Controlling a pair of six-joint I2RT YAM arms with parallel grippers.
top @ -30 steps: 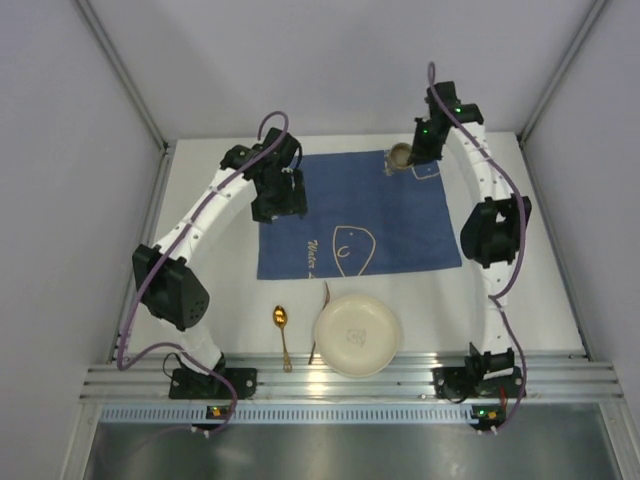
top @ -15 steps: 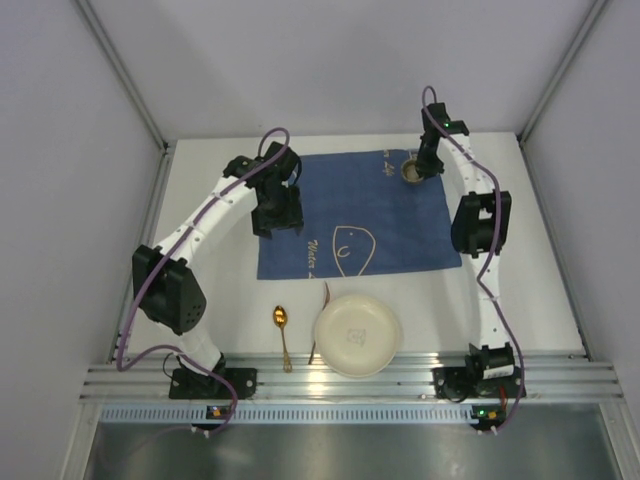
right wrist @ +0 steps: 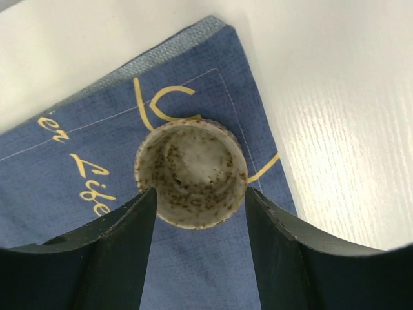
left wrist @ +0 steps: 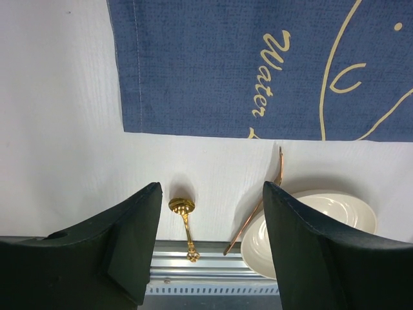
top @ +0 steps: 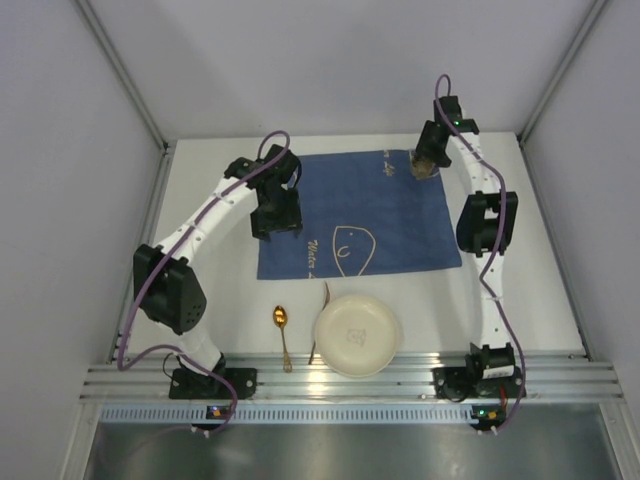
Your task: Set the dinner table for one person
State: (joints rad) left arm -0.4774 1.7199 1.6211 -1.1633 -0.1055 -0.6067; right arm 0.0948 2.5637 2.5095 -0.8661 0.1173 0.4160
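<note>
Speckled cream cup (right wrist: 190, 174) sits directly beneath my right end effector (right wrist: 200, 192), on the far right corner of the blue fish-print cloth (top: 380, 220). The jaws stand parted on either side of its rim, clamping nothing as far as I can judge. My left end effector (left wrist: 211, 187) hangs wide open and empty over the large matte-white bench (top: 530, 290). The small gold spoon (left wrist: 186, 226) lies back toward my base from it, long axis running near to far, handle toward the ribbed aluminium rail (left wrist: 213, 271). That makes my left arm the nearer one. The round cream plate (left wrist: 322, 219) lies further right.
</note>
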